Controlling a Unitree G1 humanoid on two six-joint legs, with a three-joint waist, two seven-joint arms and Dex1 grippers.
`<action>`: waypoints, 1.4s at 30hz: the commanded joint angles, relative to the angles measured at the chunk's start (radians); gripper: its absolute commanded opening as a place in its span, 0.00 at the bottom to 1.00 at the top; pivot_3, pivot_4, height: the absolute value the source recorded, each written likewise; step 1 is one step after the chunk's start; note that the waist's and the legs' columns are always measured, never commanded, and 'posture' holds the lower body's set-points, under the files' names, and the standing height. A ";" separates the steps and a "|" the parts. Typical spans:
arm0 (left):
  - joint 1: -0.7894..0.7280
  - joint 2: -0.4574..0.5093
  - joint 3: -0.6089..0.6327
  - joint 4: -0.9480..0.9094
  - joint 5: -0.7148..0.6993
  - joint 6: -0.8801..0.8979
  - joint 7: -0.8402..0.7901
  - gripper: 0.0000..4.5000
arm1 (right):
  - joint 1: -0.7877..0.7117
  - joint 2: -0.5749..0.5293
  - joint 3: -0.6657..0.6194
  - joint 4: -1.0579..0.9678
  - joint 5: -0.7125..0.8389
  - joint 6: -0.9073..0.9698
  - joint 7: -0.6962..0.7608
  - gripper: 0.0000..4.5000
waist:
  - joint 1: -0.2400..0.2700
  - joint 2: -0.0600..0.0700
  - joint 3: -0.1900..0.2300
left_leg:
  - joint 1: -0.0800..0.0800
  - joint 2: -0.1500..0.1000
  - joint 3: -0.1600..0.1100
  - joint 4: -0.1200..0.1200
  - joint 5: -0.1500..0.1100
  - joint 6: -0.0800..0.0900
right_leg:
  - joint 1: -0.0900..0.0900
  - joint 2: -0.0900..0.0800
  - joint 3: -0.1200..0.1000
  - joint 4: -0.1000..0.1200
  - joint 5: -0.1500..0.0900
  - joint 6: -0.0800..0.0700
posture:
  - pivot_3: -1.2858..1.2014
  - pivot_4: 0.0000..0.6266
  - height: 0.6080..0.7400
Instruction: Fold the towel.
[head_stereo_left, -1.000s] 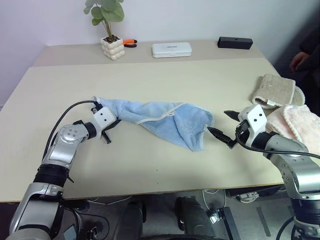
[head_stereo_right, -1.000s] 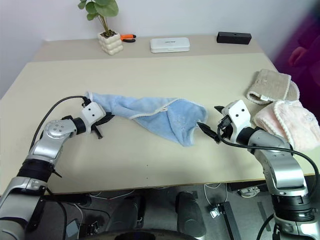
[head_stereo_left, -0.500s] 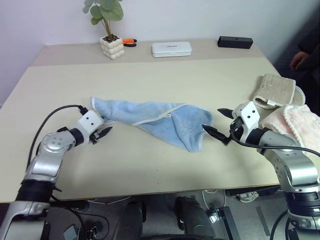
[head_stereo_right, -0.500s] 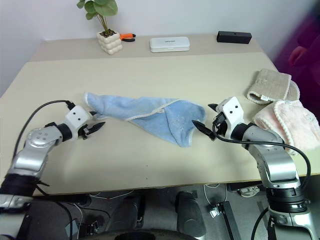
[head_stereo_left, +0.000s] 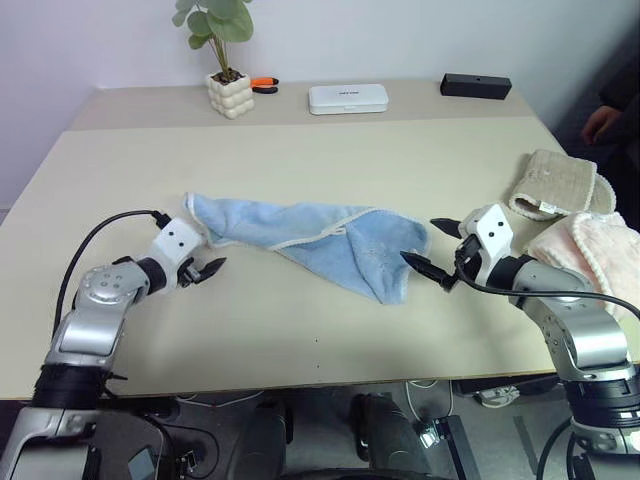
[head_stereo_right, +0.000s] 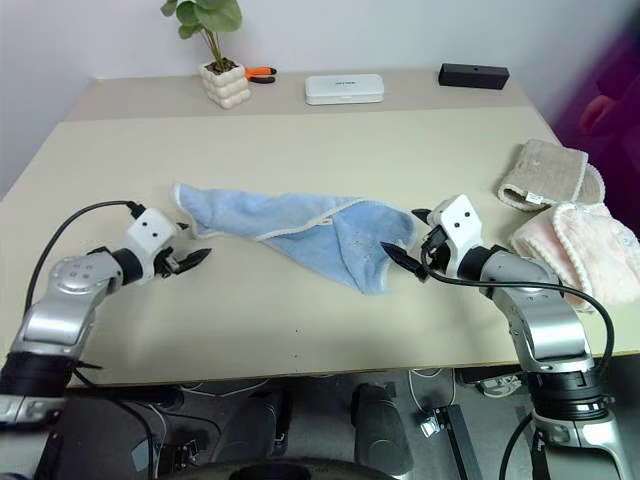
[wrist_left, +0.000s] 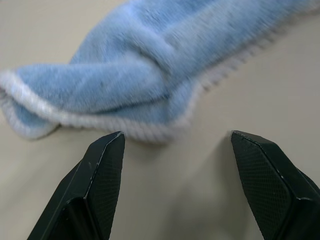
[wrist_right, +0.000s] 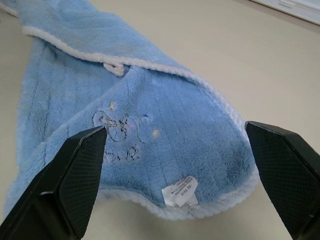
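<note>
The light blue towel (head_stereo_left: 320, 235) lies crumpled and partly folded over itself in the middle of the table (head_stereo_left: 330, 150). Its left corner (wrist_left: 150, 75) rests on the table just beyond my left gripper (head_stereo_left: 205, 268), which is open and holds nothing. At the towel's right edge my right gripper (head_stereo_left: 417, 238) is wide open. In the right wrist view the towel's right corner and its small white tag (wrist_right: 180, 191) lie between the spread fingers (wrist_right: 75, 170), untouched.
A beige ribbed cloth (head_stereo_left: 555, 182) and a pale pink fluffy cloth (head_stereo_left: 595, 245) lie at the right edge. Along the back stand a potted plant (head_stereo_left: 228, 92), an orange tool (head_stereo_left: 262, 84), a white box (head_stereo_left: 348, 97) and a black box (head_stereo_left: 476, 86). A person's hand (head_stereo_left: 600, 120) shows at far right.
My left gripper has opened, let go of the towel's left corner and drawn back a little. The corner now lies on the table. The right gripper stays open.
</note>
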 joint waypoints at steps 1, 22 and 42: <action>-0.046 -0.019 -0.042 0.094 0.032 -0.035 -0.005 0.71 | -0.002 0.001 -0.018 -0.024 0.001 -0.020 -0.002 1.00 | -0.001 0.000 0.000 | 0.000 0.000 0.000 0.000 0.000 0.000 | 0.000 0.000 0.000 0.000 0.000 0.000 | 0.52 0.24 0.99; 0.192 0.093 0.169 -0.200 -0.090 -0.020 -0.040 0.01 | -0.225 -0.026 0.077 0.182 -0.139 -0.072 -0.003 1.00 | -0.014 0.000 0.001 | 0.000 0.002 0.001 -0.001 0.000 0.000 | -0.003 0.000 0.001 0.001 0.000 0.000 | 0.52 0.24 0.99; 0.323 0.104 0.224 -0.300 -0.106 0.048 -0.018 0.00 | -0.601 0.073 0.189 0.884 -0.267 -0.241 0.183 0.50 | -0.013 0.001 0.002 | -0.001 0.001 0.001 -0.002 0.000 0.000 | -0.004 0.000 0.000 0.000 0.000 0.000 | 0.52 0.24 0.99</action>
